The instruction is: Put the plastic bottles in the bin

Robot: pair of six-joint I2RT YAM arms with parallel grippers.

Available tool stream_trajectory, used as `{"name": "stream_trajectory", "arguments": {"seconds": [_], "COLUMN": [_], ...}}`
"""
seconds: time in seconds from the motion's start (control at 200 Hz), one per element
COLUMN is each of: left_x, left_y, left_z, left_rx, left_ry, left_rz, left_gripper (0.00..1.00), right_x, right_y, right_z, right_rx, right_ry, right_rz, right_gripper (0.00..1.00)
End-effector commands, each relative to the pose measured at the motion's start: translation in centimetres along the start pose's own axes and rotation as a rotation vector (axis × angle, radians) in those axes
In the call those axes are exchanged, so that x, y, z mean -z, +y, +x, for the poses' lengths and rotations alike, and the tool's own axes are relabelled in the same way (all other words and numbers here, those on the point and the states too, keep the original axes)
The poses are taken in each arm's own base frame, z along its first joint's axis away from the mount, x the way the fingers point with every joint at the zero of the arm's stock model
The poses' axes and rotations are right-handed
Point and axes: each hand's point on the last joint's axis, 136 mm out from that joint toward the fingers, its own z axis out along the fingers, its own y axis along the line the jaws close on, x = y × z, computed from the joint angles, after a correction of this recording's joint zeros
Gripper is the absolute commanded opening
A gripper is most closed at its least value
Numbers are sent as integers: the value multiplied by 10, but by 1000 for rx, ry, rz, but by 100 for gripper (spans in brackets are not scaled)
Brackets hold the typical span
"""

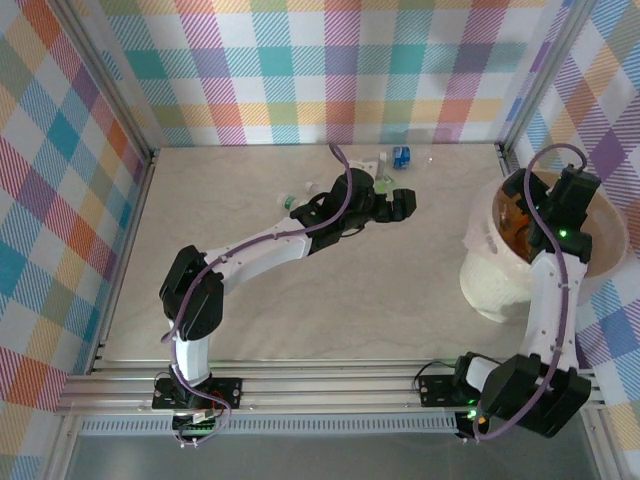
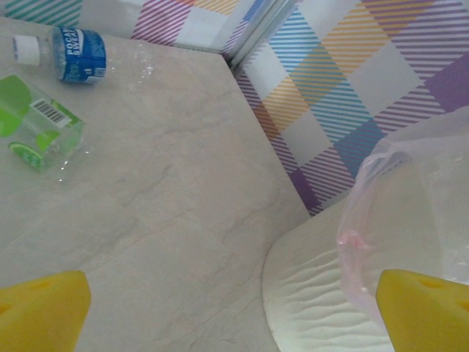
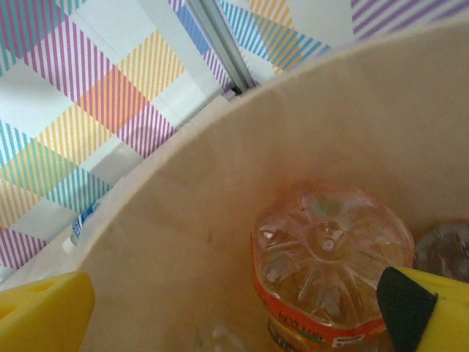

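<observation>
Left jaws wide open and empty, with the left arm (image 1: 250, 250) reached out over the middle of the counter (image 1: 350, 320). Right jaws also wide open, hanging in the mouth of the bin (image 1: 490, 285). The orange-labelled bottle (image 3: 330, 257) lies in the bin below them, base toward the wrist camera, between the yellow fingertips (image 3: 40, 312) in that view but not gripped. My read: the step in hand is the left arm's next pick. Candidates are the green-labelled bottle (image 2: 37, 125) and the blue-labelled bottle (image 2: 77, 53), both on their sides near the far wall. Relative to the left jaws, both are ahead and off toward the left finger, well apart from the tips and not between them. Green is nearer and blue lies beyond it, the two close but not touching. To do it well: swing the wrist to centre the green one, set the closing direction across its body, drop until the tips straddle it close to the counter, then close mid-body. Thin clear plastic will likely squash and could squirt out if pinched at an end. Take one at a time and don't nudge the blue one. The bin is near on the right, so the carry is short, but clear the rim and the loose liner film (image 2: 359, 220). The right arm (image 1: 550, 300) should leave the bin mouth first. More small bottles (image 1: 298, 196) sit beside the left arm, too small to detail.
</observation>
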Motion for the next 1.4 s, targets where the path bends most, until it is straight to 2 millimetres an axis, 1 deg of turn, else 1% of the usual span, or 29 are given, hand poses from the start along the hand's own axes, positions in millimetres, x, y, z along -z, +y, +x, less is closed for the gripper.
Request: {"name": "stream_trajectory", "arguments": {"seconds": [0.0,0.05,0.135,0.265,0.3,0.31,0.33,0.395,0.445,0.5,0.58,0.64,0.745,0.815,0.87,0.985,1.1,1.15,1.23,1.394], "left_x": [19,22,27,37,39,41,43,50,54,58,63,67,69,70,69,60,54,52,45,33], "left_y": [9,17,43,94,106,113,121,146,162,177,200,215,243,260,272,289,305,313,320,339], "left_z": [-14,-16,-18,-21,-25,-21,-20,-22,-24,-25,-28,-29,-28,-28,-29,-30,-28,-24,-19,-15], "left_rx": [-19,-16,11,111,144,148,164,223,254,282,315,329,352,384,415,467,532,579,626,685], "left_ry": [-39,-50,-64,-84,-100,-86,-83,-100,-111,-122,-134,-135,-122,-115,-113,-110,-118,-120,-123,-119], "left_rz": [-50,-89,-212,-397,-430,-456,-482,-559,-605,-651,-716,-768,-857,-911,-939,-959,-983,-987,-982,-993], "left_gripper": [100,100,100,100,100,100,100,100,100,100,100,100,100,100,100,100,100,100,100,98], "right_x": [6,13,29,58,66,69,73,86,95,105,122,136,153,155,153,145,139,136,133,130], "right_y": [25,33,43,64,70,71,75,86,95,110,140,164,201,218,227,239,248,250,252,255], "right_z": [-3,-7,-14,-17,-17,-17,-18,-16,-15,-12,-2,10,42,64,79,106,126,132,139,142], "right_rx": [46,63,86,107,106,103,102,102,111,129,173,213,299,346,360,347,324,328,336,351], "right_ry": [25,5,-23,-36,-40,-42,-47,-51,-54,-55,-38,-16,60,112,142,201,261,276,291,296], "right_rz": [-115,-153,-200,-305,-338,-347,-367,-414,-453,-520,-665,-784,-956,-1019,-1036,-1041,-1040,-1035,-1022,-1007], "right_gripper": [100,100,100,100,100,100,100,100,100,100,100,100,100,100,100,100,100,100,100,100]}}
